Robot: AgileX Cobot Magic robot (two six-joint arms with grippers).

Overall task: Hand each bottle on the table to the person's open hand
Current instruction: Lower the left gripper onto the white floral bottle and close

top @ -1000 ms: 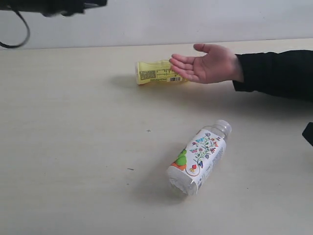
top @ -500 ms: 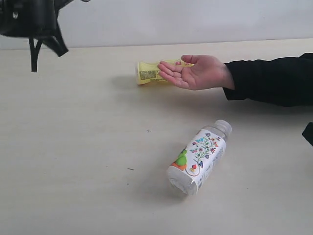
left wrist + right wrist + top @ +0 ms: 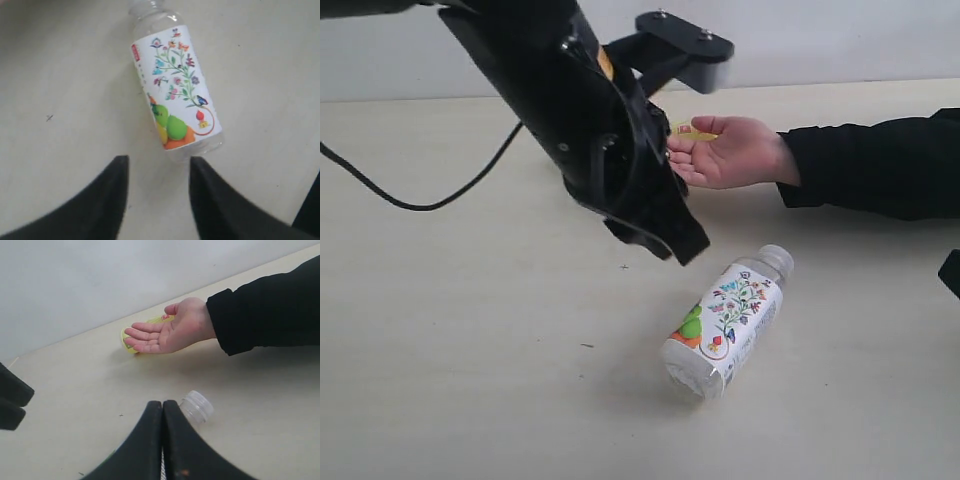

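The white floral-label bottle (image 3: 725, 320) lies on its side on the beige table (image 3: 470, 380), its clear neck pointing toward the sleeve. My left gripper (image 3: 670, 240) hangs open just above and left of it. In the left wrist view the bottle (image 3: 175, 85) lies beyond the open left gripper (image 3: 157, 161), its base near one fingertip, nothing between the fingers. The person's open hand (image 3: 725, 150) rests palm up at the back. The yellow bottle (image 3: 695, 128) lies behind it, mostly hidden by my arm. My right gripper (image 3: 162, 404) is shut and empty well off to the right of the floral bottle. No other bottles are in view.
A black-sleeved forearm (image 3: 870, 165) reaches in from the right. My left arm's cable (image 3: 420, 205) droops over the table's left side. A black part (image 3: 950, 272) sits at the right edge. In the right wrist view the hand (image 3: 165, 332) covers the yellow bottle (image 3: 126, 336).
My left arm has swung from the upper left corner down to the middle, above the floral bottle, and now hides most of the yellow bottle. The hand shifted slightly left a second ago.
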